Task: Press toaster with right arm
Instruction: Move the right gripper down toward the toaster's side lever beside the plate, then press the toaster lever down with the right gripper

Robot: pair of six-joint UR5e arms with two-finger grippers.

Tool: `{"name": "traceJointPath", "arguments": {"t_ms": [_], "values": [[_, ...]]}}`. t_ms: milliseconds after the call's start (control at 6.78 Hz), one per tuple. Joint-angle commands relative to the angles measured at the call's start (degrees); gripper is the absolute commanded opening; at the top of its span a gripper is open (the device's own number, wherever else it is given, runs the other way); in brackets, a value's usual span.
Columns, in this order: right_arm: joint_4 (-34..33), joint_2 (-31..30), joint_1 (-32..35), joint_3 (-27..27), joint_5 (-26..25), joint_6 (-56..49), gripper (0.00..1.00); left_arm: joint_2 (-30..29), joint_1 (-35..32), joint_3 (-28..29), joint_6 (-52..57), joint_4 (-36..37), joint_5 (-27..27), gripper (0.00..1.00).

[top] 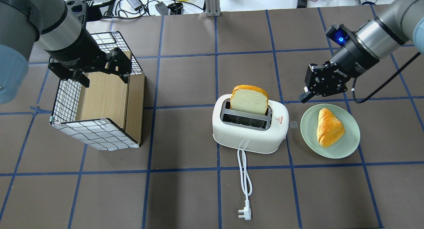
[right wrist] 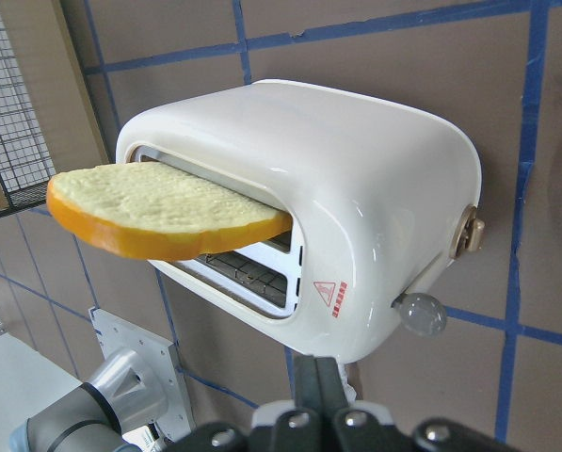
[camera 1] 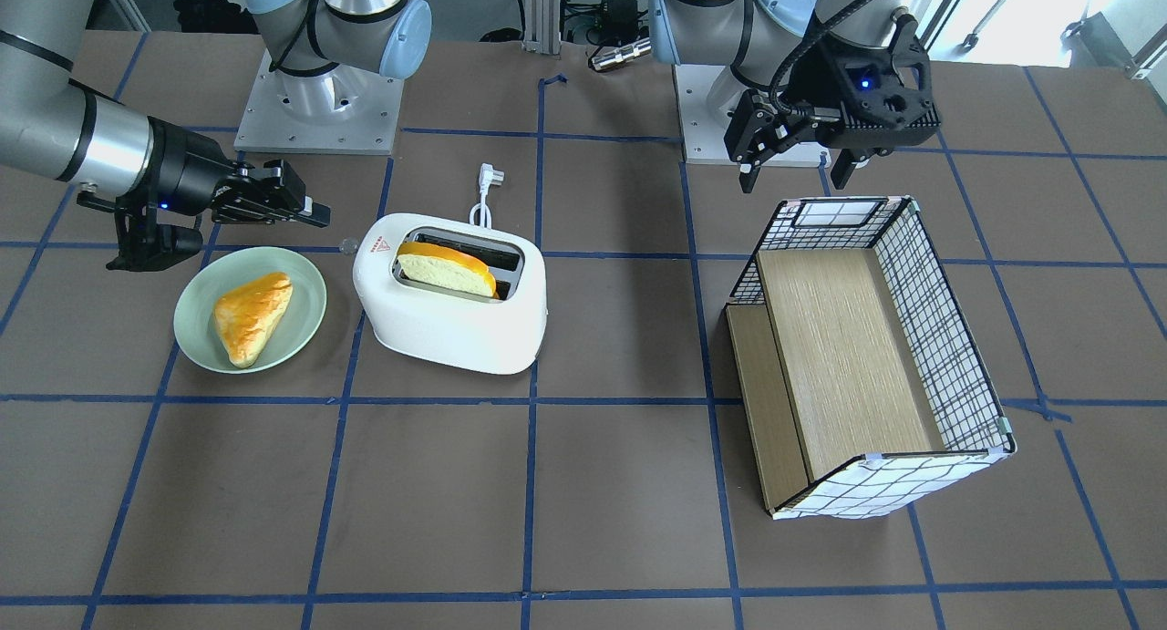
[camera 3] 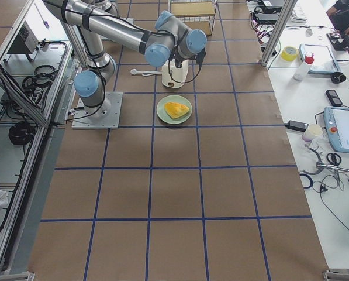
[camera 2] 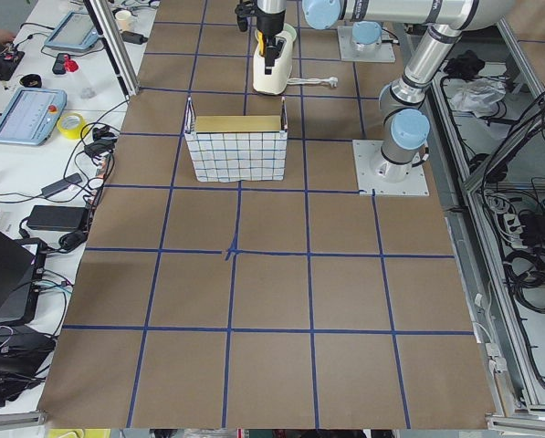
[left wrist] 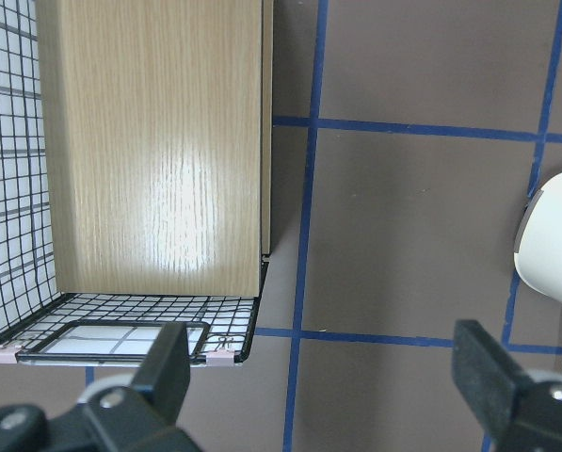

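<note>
The white toaster (top: 250,136) stands mid-table with a bread slice (top: 249,99) sticking up out of its far slot. It also shows in the front view (camera 1: 456,325) and in the right wrist view (right wrist: 356,179). A small clear lever knob (right wrist: 419,311) sits low on the end that faces my right arm. My right gripper (top: 305,98) is shut and empty. It hovers beside that end, above and apart from the knob, which also shows in the overhead view (top: 292,124). My left gripper (top: 102,77) is open and empty over the grid-patterned box (top: 96,136).
A green plate (top: 351,139) with a pastry (top: 328,128) lies right beside the toaster, just under my right gripper. The toaster's white cord and plug (top: 244,176) trail toward the robot's side. The box has wooden panels inside.
</note>
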Motion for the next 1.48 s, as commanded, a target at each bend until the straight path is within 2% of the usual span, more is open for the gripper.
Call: {"name": "traceJointPath", "arguments": {"t_ms": [0,295,1328], "values": [[-1.61,0.19,-3.43,7.86,4.19,-9.07,0.0,0.0,0.0,0.0,0.0,0.0,-0.01,1.0],[-6.43,0.45,-3.52,12.36,5.43,-10.17,0.0,0.0,0.0,0.0,0.0,0.0,-0.01,1.0],[-9.87,3.17,-4.92,12.64,4.92,-10.35,0.0,0.0,0.0,0.0,0.0,0.0,-0.01,1.0]]}}
